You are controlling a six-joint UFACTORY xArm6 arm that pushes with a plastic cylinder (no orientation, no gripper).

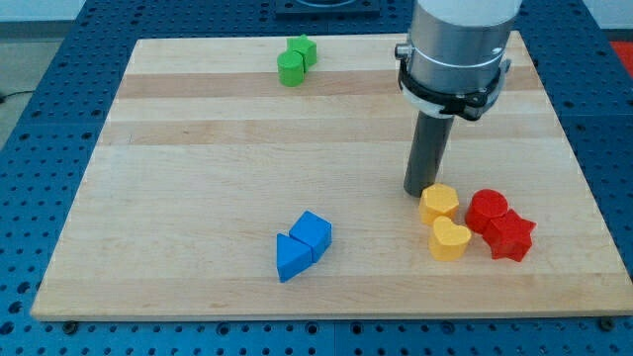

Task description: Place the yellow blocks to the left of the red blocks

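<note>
Just above the yellow blocks (445, 222), left of red blocks (499, 223), rests my tip (416, 192).

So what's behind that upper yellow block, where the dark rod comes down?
My tip stands just behind the upper yellow block, toward the view's top-left, close or touching. The wooden board lies beyond. The exact contact spot is hidden.

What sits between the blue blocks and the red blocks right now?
In the camera view, the two yellow blocks lie between the blue blocks and the red blocks, close beside the red ones. My tip stands just above-left of them.
</note>
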